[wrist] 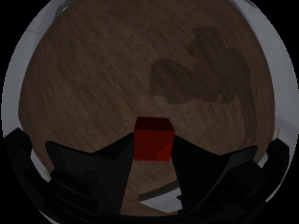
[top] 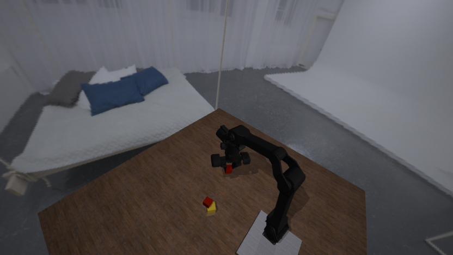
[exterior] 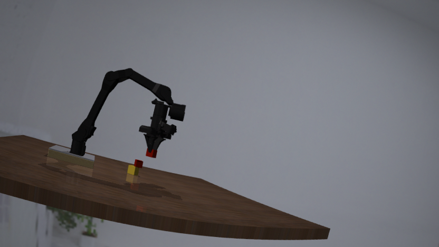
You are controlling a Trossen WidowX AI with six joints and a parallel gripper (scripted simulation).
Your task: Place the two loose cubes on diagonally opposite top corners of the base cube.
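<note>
The yellow base cube (top: 211, 209) (exterior: 132, 170) stands on the table. One red cube (top: 207, 201) (exterior: 138, 163) rests on top of it, over one corner, overhanging the base; it looks level. My gripper (top: 229, 166) (exterior: 151, 150) (wrist: 152, 138) points down and is shut on the second red cube (top: 228, 170) (exterior: 151, 153) (wrist: 152, 145). It holds that cube in the air above the table, away from the base cube, on its far side from the arm's mount. The wrist view does not show the base cube or the cube on it.
The brown wooden table (top: 142, 196) (exterior: 215, 208) carries the arm's light mounting plate (top: 253, 237) (exterior: 70, 158) near one edge. The arm's shadow falls on the table. A bed with pillows (top: 114, 95) stands beyond the table.
</note>
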